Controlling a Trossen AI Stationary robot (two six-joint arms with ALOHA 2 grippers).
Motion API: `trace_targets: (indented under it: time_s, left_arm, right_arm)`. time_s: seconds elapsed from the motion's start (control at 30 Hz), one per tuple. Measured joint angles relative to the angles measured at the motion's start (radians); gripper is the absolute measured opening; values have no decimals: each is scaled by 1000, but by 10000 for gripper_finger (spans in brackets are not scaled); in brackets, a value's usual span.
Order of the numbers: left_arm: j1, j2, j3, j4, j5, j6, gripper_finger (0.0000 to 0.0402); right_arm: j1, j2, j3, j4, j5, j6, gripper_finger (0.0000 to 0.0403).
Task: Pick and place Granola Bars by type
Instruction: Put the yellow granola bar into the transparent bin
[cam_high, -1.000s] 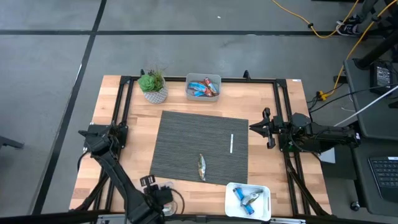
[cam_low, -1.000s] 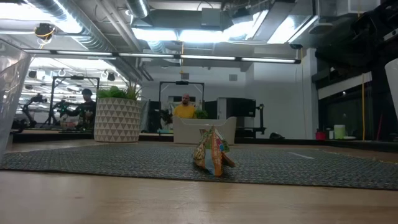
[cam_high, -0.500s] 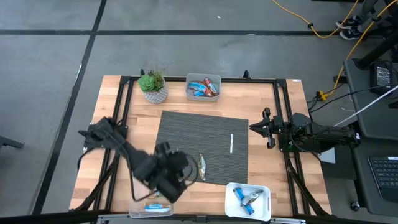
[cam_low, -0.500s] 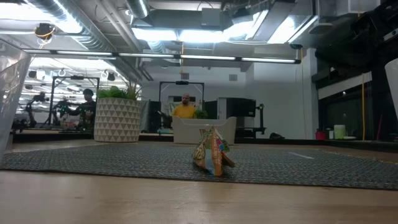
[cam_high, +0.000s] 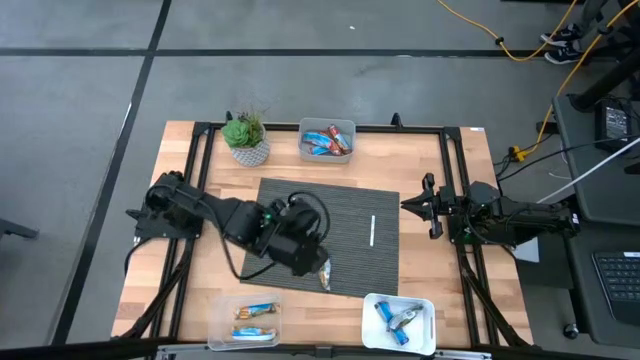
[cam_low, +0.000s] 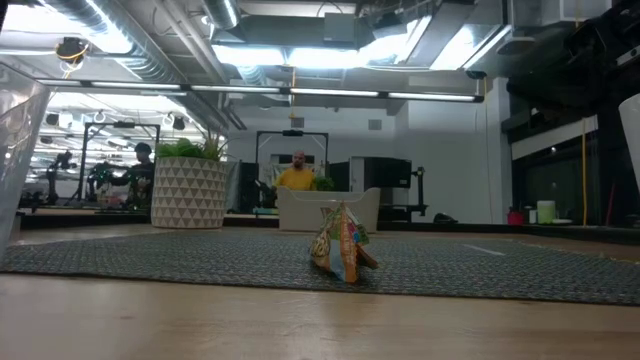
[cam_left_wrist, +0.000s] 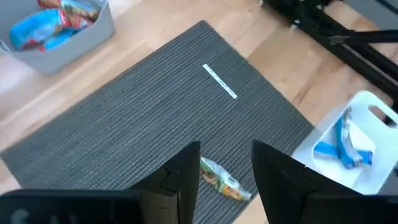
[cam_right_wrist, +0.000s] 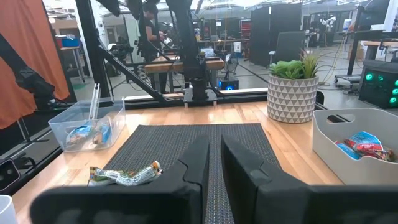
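Note:
One brownish-gold granola bar (cam_high: 324, 270) lies flat on the grey striped mat (cam_high: 300, 205), close to its near edge. It also shows in the low view (cam_low: 342, 245) and in the right wrist view (cam_right_wrist: 124, 175). My left gripper (cam_high: 316, 258) hangs open above the mat, slanting down, and touches nothing. In the left wrist view the bar (cam_left_wrist: 225, 180) shows below, between the two fingers of my left gripper (cam_left_wrist: 225, 148). My right gripper (cam_high: 405, 205) waits shut and level at the mat's right edge (cam_right_wrist: 212, 140), holding nothing.
A grey bin (cam_high: 327, 140) with blue and red bars stands at the far edge, beside a potted plant (cam_high: 246, 138). A clear box (cam_high: 246, 320) at the near left holds two bars. A white tray (cam_high: 399, 320) at the near right holds blue bars. A thin white stick (cam_high: 372, 230) lies on the mat.
My left arm has swung up from the clear box at the near edge and gone toward the far right, over the mat, turning as it went. It now hangs above the bar. The clear box, covered by the arm before, now shows two bars inside.

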Motion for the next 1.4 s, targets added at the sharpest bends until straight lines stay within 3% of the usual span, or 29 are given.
trace_targets:
  time_s: [0.2,0.33,0.53,0.83,1.1,1.4]
  left_arm:
    - [65,9,-74,73,64,-71,136]
    - [94,18,-153,174,178,-57,137]
    - [114,45,-276,293,237,-58,141]
    - [135,81,-439,475,336,-64,200]
    - [135,134,-482,577,384,-71,242]
    - [135,220,-481,619,417,-99,246]
  right_arm:
    - [0,0,0,0,0,0,46]
    - [0,0,0,0,0,0,46]
    - [0,0,0,0,0,0,46]
    - [0,0,0,0,0,0,46]
    - [0,0,0,0,0,0,46]
    - [0,0,0,0,0,0,46]
